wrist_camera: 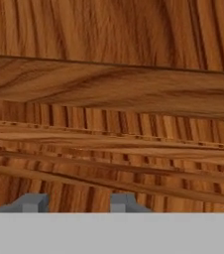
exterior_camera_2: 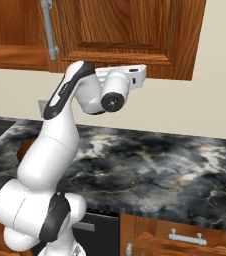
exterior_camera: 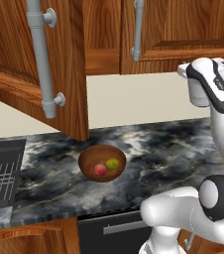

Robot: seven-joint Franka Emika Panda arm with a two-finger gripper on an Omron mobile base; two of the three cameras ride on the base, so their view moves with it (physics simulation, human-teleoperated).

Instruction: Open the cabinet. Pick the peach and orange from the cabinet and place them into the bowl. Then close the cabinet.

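Marble counter [exterior_camera: 173,144] carries our bowl [exterior_camera: 102,162], with peach [exterior_camera: 100,169] and orange [exterior_camera: 112,163] inside. Our claw [wrist_camera: 77,202], narrowly parted and holding nothing, faces the cabinet [exterior_camera: 59,59]. Its open door looks stiff and heavy; we'd push its face.

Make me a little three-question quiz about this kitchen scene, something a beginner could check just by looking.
1. True or false: the peach and the orange both lie in the bowl.
2. Which cabinet door stands swung out over the counter in the left base view? A) left B) right C) neither
3. Fill in: in the hand view, the gripper faces a surface made of ____.

Key
1. True.
2. A, the left door; the right one looks shut.
3. Wood: grained panelling, close in front of the fingertips.
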